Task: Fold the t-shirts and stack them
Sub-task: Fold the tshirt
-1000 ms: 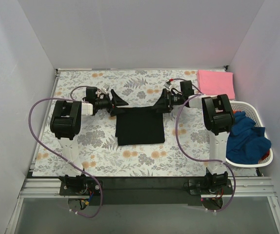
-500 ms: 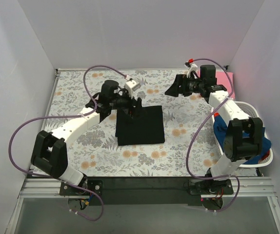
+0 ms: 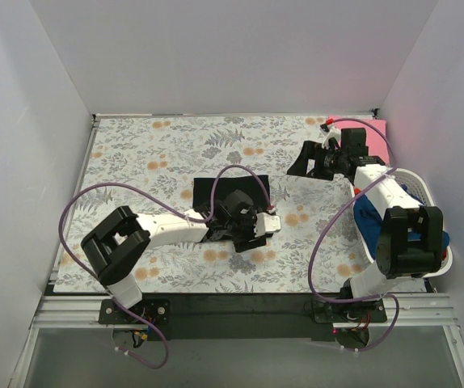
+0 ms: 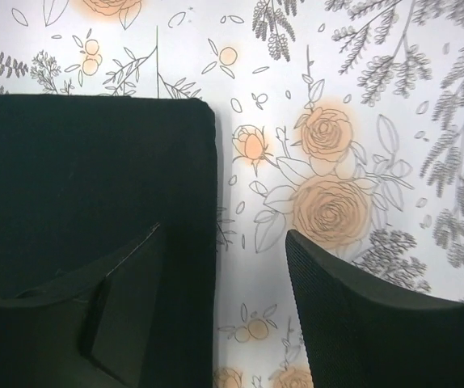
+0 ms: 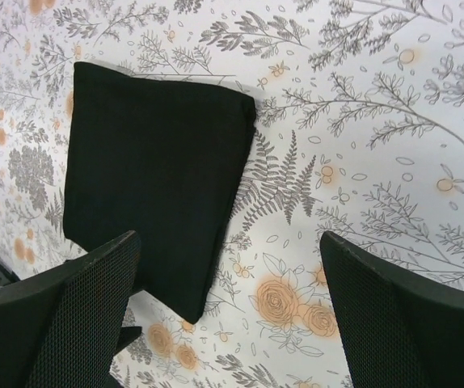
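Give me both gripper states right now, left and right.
Left gripper: open, fingers either side of the black shirt edge, gripping nothing.
Right gripper: open, empty.

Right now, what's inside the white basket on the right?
A crumpled blue shirt lies in the basket. The right arm covers much of it, and anything under the blue cloth is hidden.

Tabletop under a floral-print covering (image 3: 135, 153), grey leaves and orange blooms. Plain white back wall (image 3: 232, 56), left wall (image 3: 22, 162) and right wall (image 3: 450, 97) box it in. Aluminium rail (image 3: 240, 307) along near edge. Even, soft light.
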`<state>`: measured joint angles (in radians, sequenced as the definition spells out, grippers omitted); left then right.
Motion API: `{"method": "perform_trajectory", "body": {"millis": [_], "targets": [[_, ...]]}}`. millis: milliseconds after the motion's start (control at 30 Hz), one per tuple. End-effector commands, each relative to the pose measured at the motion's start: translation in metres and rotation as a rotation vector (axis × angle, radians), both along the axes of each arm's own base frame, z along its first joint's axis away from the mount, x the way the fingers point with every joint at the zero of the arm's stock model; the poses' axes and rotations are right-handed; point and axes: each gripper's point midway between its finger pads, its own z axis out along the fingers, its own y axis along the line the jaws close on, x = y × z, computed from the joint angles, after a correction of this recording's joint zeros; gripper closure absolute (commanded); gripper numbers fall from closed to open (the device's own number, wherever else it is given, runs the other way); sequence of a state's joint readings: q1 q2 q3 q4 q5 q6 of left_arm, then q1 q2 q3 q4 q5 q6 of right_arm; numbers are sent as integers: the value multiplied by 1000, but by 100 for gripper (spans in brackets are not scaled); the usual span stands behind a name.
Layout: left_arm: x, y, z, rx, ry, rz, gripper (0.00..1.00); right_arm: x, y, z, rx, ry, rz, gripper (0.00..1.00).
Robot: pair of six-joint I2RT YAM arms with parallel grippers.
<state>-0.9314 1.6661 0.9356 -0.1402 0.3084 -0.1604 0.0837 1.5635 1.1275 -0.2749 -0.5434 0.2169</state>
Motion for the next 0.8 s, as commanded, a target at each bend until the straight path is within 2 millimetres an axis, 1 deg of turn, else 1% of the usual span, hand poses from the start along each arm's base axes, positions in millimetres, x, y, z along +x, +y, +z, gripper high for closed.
{"method": "perform_trajectory", "body": {"millis": [0, 67, 100, 133, 167, 233, 333, 467, 533, 600, 633, 700, 767], "targets": [[19, -13, 6, -12, -157, -17, 40, -7, 2, 0, 36, 27, -45, 2], [17, -18, 4, -16, -174, -35, 41, -11, 3, -5, 48, 43, -50, 2], [17, -20, 3, -13, -179, -41, 42, -16, 4, -11, 59, 64, -46, 2], [15, -21, -1, -7, -177, -48, 42, -18, 5, -13, 71, 78, -55, 2], [18, -25, 2, -26, -198, -51, 42, -19, 6, -14, 81, 81, -58, 2], [16, -29, -1, -26, -211, -62, 43, -23, 9, -19, 109, 114, -66, 2], [16, -36, -1, -36, -224, -73, 44, -24, 11, -21, 132, 133, -80, 2], [19, -41, -8, -37, -250, -100, 46, -23, 9, -25, 136, 156, -111, 2], [19, -44, -9, -42, -273, -131, 47, -22, 6, -31, 124, 176, -148, 2], [20, -48, -13, -46, -273, -144, 49, -25, 4, -41, 122, 218, -190, 3], [21, -49, -16, -41, -273, -147, 51, -26, 3, -43, 125, 228, -199, 3], [21, -48, -25, -31, -279, -156, 58, -29, 3, -49, 130, 257, -219, 4], [22, -47, -28, -29, -285, -156, 67, -32, 3, -53, 137, 276, -230, 4]]}}
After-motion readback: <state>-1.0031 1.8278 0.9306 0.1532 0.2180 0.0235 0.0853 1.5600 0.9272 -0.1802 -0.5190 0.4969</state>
